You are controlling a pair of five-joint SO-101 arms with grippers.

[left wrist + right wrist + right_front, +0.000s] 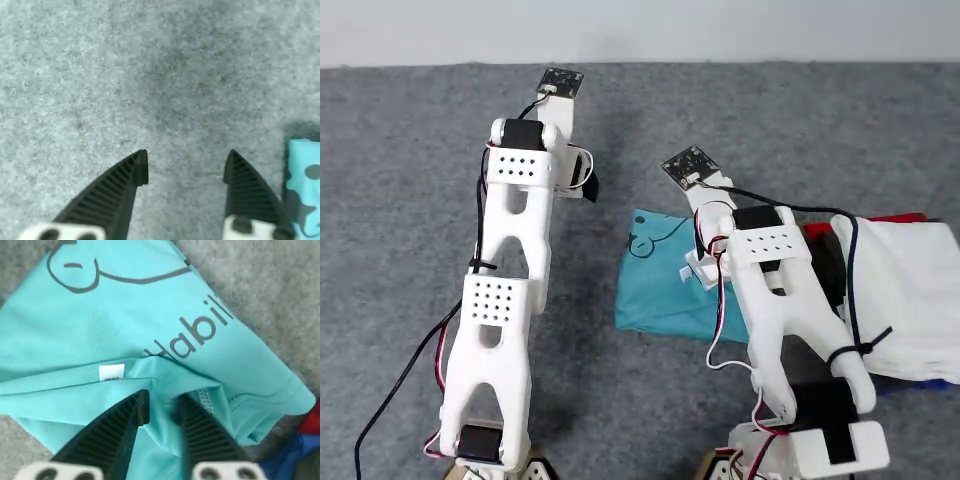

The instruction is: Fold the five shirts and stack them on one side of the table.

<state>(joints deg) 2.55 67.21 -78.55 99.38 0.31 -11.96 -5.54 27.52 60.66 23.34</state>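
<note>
One teal shirt (100, 330) — rumpled, fine-meshed knit

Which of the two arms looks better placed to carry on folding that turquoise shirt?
Probably the right. The right gripper is down at a fold of the teal shirt, while the left gripper hangs open over bare table, beside the shirt.
</note>
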